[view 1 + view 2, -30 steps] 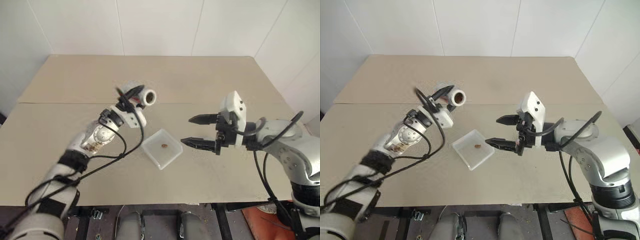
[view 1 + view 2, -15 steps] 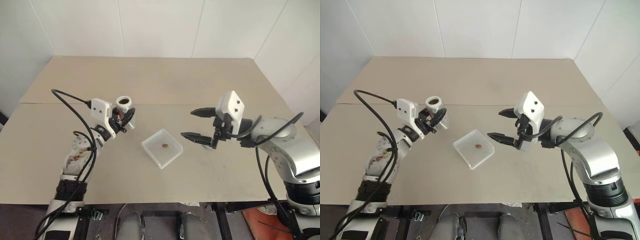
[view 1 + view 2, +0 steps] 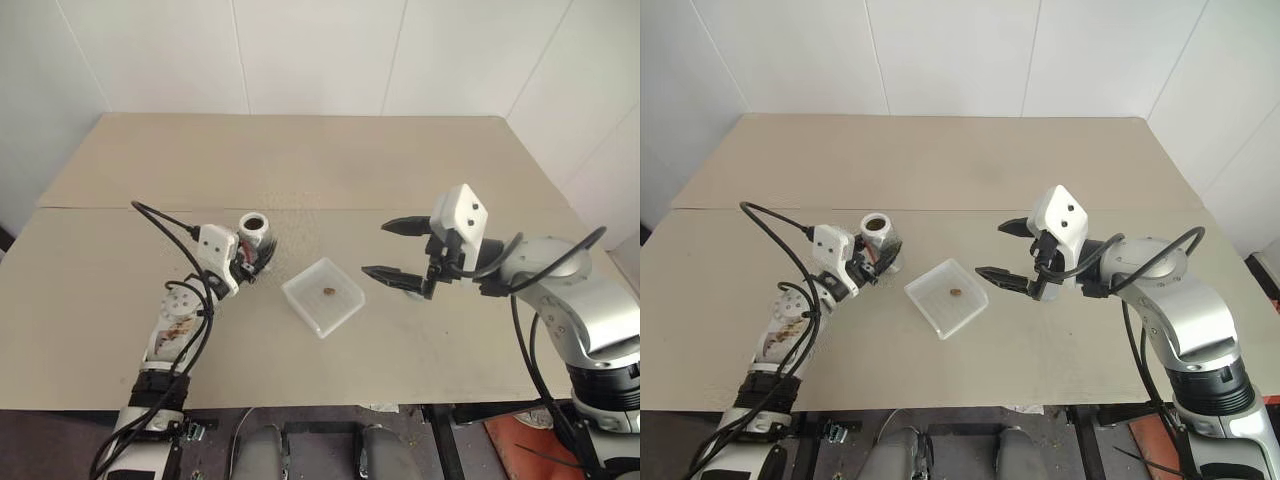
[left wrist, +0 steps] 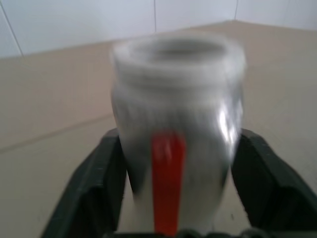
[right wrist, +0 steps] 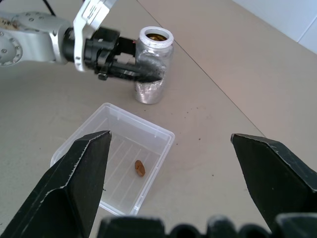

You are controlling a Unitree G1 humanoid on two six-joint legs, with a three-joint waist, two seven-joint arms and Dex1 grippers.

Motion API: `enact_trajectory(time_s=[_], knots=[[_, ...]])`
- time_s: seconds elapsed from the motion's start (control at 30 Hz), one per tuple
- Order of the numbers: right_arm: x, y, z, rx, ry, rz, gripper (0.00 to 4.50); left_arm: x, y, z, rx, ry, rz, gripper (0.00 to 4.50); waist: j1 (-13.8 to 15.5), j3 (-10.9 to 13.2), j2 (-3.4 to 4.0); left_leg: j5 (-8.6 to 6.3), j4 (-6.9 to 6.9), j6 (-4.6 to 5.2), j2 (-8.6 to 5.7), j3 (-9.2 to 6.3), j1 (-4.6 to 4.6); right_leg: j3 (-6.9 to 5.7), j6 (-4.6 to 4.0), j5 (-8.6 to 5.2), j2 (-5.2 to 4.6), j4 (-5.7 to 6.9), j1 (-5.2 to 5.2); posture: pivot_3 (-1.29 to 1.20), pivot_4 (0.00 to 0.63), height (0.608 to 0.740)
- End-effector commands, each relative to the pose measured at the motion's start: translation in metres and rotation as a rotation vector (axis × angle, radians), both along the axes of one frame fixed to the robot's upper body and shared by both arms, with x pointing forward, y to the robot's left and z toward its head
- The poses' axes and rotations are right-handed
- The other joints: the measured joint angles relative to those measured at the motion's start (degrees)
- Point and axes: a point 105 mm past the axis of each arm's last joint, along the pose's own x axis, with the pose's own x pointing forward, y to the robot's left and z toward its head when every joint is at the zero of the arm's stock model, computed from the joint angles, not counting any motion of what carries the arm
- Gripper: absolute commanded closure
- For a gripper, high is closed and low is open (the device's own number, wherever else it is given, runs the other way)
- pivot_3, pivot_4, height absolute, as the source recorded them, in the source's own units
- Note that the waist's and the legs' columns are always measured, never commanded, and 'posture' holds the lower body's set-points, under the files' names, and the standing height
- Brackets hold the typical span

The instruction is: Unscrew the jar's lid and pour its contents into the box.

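The left gripper (image 3: 876, 262) has its 2 fingers around the jar (image 3: 256, 235), which it holds upright and uncapped. The left wrist view shows its red mark. The right gripper (image 3: 397, 252) hangs spread, empty, beside the box (image 5: 116, 156) holding 1 brown lump (image 5: 139, 168).

The jar (image 5: 152, 67) looks silvery and shiny, the box (image 5: 115, 156) clear ribbed plastic, the table (image 3: 300, 160) matt.
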Motion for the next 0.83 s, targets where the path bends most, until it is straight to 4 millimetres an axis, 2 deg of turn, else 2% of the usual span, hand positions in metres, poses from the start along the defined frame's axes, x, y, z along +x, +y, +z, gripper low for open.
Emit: enact_trajectory(time_s=[0.03,0.17,0.27,0.4,0.47,0.53,0.63,0.73,0.83], knots=[[-0.007,0.006,0.007,-0.008,-0.048,0.037,0.0,-0.011,0.008,0.018,0.008,-0.049,-0.002,0.03,-0.01,0.0,0.0,0.0,0.0,0.0,0.01,-0.01,0.0,0.0,0.0,0.0,0.0,0.0,0.0,0.0,0.15,0.74],[-0.009,0.003,0.005,-0.013,-0.042,0.037,0.0,-0.042,0.018,0.021,0.006,-0.001,-0.053,0.03,-0.25,0.0,0.01,-0.01,-0.03,0.01,0.04,-0.02,-0.01,0.02,0.0,0.0,-0.01,-0.01,-0.03,0.0,0.15,0.74],[-0.008,-0.006,0.003,-0.022,-0.037,0.018,0.0,-0.08,0.029,0.035,0.041,0.024,-0.146,0.03,-0.72,0.0,0.01,-0.02,-0.08,0.01,0.1,-0.13,0.0,0.07,-0.02,-0.01,-0.02,0.01,-0.08,0.0,0.15,0.74],[-0.007,-0.021,0.004,-0.024,-0.026,0.007,0.0,-0.112,0.05,0.06,0.143,0.034,-0.208,0.03,-0.61,0.0,0.01,-0.01,-0.12,-0.01,0.05,-0.37,0.08,0.06,-0.06,-0.03,-0.04,0.04,-0.06,0.0,0.15,0.74],[-0.007,-0.032,0.003,-0.032,-0.018,0.007,0.0,-0.127,0.06,0.081,0.186,0.046,-0.283,0.03,-0.35,0.0,0.01,0.0,-0.11,-0.02,0.04,-0.4,0.14,0.02,-0.09,-0.04,-0.04,0.02,-0.01,0.0,0.15,0.74],[-0.008,-0.046,0.002,-0.029,-0.005,-0.008,0.0,-0.138,0.066,0.096,0.242,0.033,-0.35,0.03,-0.14,0.0,0.01,0.01,-0.1,-0.03,0.06,-0.39,0.17,-0.01,-0.17,-0.1,-0.03,0.02,0.01,0.0,0.15,0.74],[-0.009,-0.062,0.0,-0.031,0.014,-0.037,0.0,-0.145,0.07,0.104,0.285,0.023,-0.408,0.03,-0.1,0.0,0.02,0.0,-0.15,-0.03,0.04,-0.06,0.32,0.03,-0.31,-0.21,-0.05,-0.02,0.09,0.0,0.15,0.74],[-0.01,-0.074,-0.004,-0.042,0.031,-0.07,0.0,-0.147,0.07,0.104,0.272,0.015,-0.437,0.03,-0.12,0.0,0.02,0.02,-0.28,-0.06,0.06,0.12,0.42,0.06,-0.27,-0.2,-0.02,-0.01,0.1,0.0,0.15,0.74],[-0.015,-0.073,-0.006,-0.045,0.054,-0.077,0.0,-0.145,0.063,0.1,0.253,0.022,-0.458,0.03,-0.11,0.0,0.02,0.06,-0.43,-0.13,0.07,0.14,0.48,0.08,-0.28,-0.2,0.01,-0.01,0.09,0.0,0.15,0.74]])
